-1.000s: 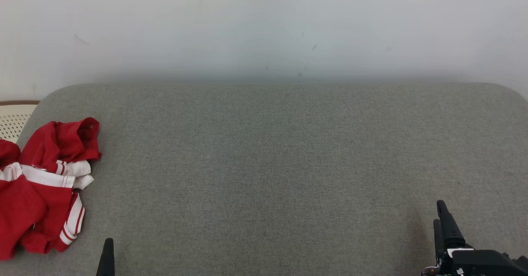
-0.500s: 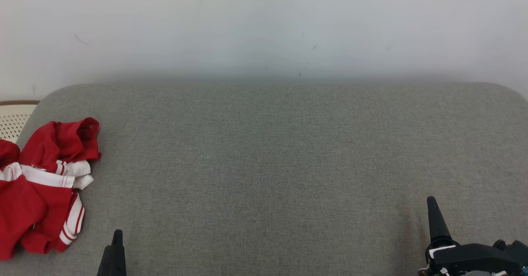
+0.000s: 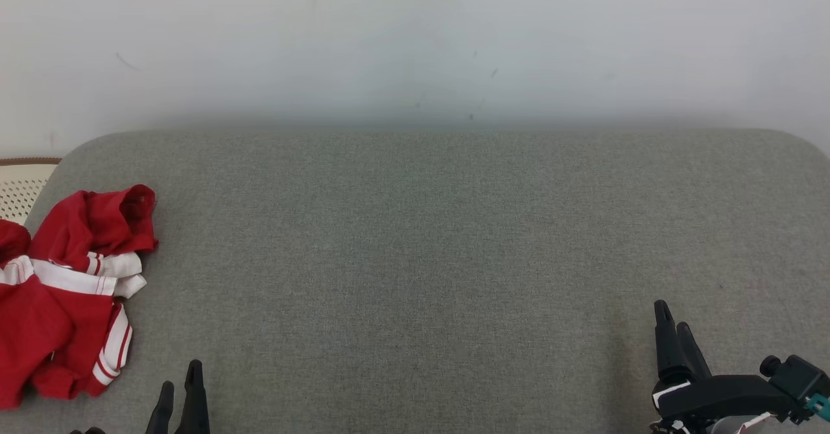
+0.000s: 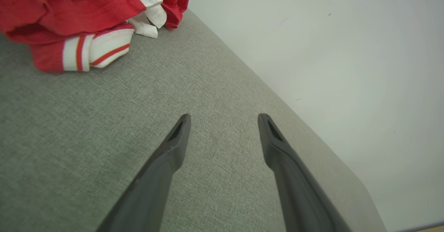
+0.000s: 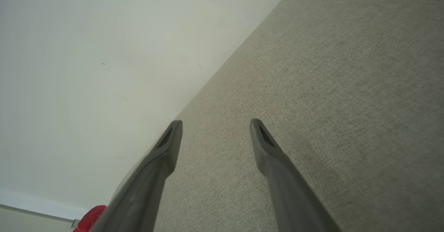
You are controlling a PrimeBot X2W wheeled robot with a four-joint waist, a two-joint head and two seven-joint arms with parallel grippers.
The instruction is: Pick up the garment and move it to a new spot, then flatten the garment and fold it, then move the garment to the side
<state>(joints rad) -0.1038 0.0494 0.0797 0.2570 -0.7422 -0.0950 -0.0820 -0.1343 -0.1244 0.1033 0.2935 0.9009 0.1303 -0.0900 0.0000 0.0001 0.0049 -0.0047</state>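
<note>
Grey fabric counter (image 3: 415,239) spread before me, with the red-and-white garment (image 3: 65,291) crumpled at its left edge, unmoved. My left pincer (image 3: 180,375) had crept farther in beside it and my right pincer (image 3: 670,315) had edged leftward. Both stood wide and held nothing, so I judged the pick-up was only starting.

Soft red cloth garment (image 3: 61,291) on matt, coarse-woven grey fabric surface (image 3: 421,259).

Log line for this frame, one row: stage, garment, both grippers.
stage: pre-grasp | garment: crumpled, far left of grey surface, untouched | left gripper: open, empty | right gripper: open, empty
</note>
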